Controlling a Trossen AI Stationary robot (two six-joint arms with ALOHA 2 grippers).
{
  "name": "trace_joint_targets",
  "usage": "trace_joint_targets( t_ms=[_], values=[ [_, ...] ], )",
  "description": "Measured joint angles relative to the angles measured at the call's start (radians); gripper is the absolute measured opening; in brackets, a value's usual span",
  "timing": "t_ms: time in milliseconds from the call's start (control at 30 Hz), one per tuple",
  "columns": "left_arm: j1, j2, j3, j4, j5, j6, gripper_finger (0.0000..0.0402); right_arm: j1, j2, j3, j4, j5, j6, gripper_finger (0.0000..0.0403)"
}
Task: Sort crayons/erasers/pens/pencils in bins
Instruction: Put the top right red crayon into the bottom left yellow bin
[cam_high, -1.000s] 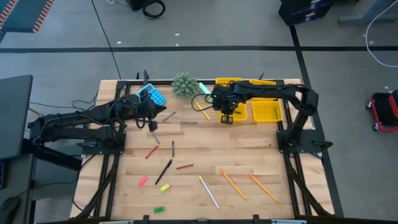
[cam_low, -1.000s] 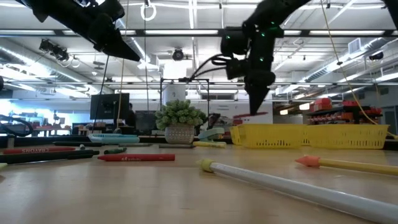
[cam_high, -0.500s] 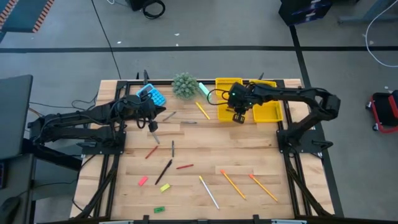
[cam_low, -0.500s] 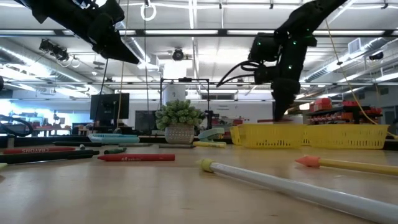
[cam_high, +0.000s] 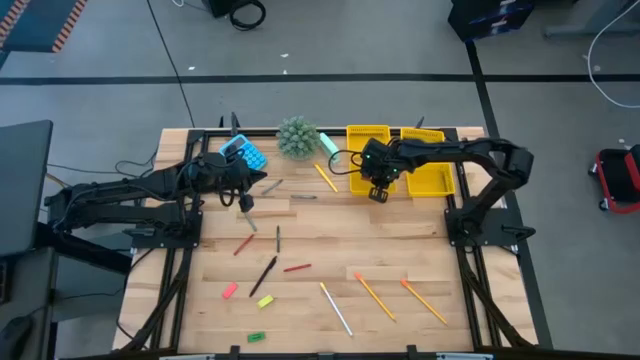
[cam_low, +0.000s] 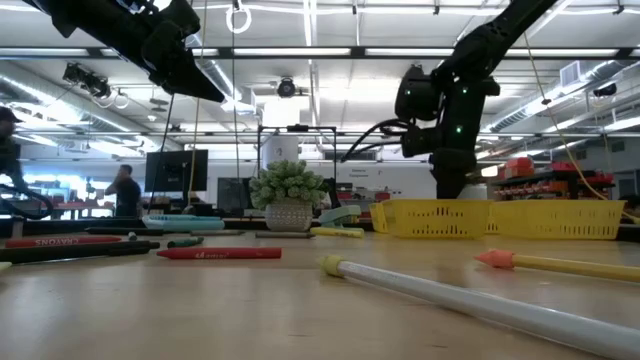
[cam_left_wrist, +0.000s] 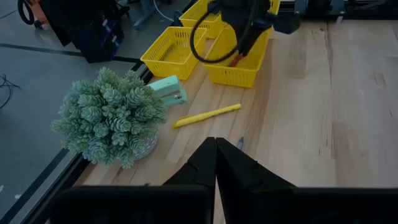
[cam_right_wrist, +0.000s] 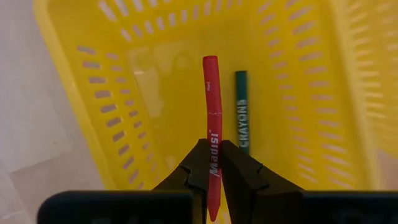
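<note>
Right tool (cam_right_wrist: 210, 163) arrived over bin (cam_right_wrist: 124, 93), clamping crayon (cam_right_wrist: 211, 118).

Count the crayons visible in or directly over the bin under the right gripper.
2. A red crayon is pinched in the right gripper above the yellow bin; a green crayon lies on the bin floor beside it. Others may be hidden.

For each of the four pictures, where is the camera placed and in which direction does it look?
High view: above, straight down on the wooden table; both arms show.
Low view: table height, level toward the room; arms enter from above.
Left wrist view: past the shut left gripper toward the spiky green potted plant.
Right wrist view: down into a yellow slotted plastic bin; the right gripper holds a red crayon.
Shared: plant, bins.
</note>
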Motion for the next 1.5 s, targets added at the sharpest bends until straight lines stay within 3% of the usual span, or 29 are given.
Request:
trace_joint_targets(
  t_ms=[967, 1500],
  values=[
    [0.0, 0.0, -0.001, -0.009, 0.0, -0.025, 0.0037, -0.011, 0.03, 0.001, 0.037, -0.002, -0.015, 0.0047],
    [0.0, 0.0, -0.001, 0.044, 0.019, -0.086, 0.0045, -0.032, 0.03, -0.083, 0.16, -0.001, -0.027, 0.0051]
  ],
)
